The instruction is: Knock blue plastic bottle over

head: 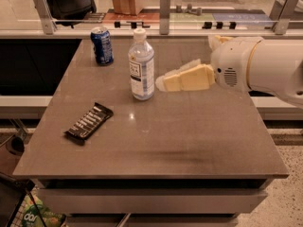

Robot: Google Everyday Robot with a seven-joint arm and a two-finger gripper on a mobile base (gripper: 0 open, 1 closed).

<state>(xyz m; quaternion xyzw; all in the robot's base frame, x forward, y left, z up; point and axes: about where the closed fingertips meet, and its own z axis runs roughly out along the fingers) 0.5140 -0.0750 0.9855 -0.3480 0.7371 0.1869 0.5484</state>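
Note:
The blue plastic bottle (141, 65) stands upright on the grey-brown table (189, 136), left of centre toward the back. It is clear pale blue with a white cap and a white label. My gripper (162, 82) comes in from the right on a white arm, its cream fingers (184, 77) pointing left. Its tips are just to the right of the bottle at label height, very close to it.
A dark blue soda can (102, 45) stands at the table's back left. A black snack bar (88, 123) lies at the front left. A glass rail with metal posts (164, 6) runs behind the table. A drop to the floor lies past the right edge.

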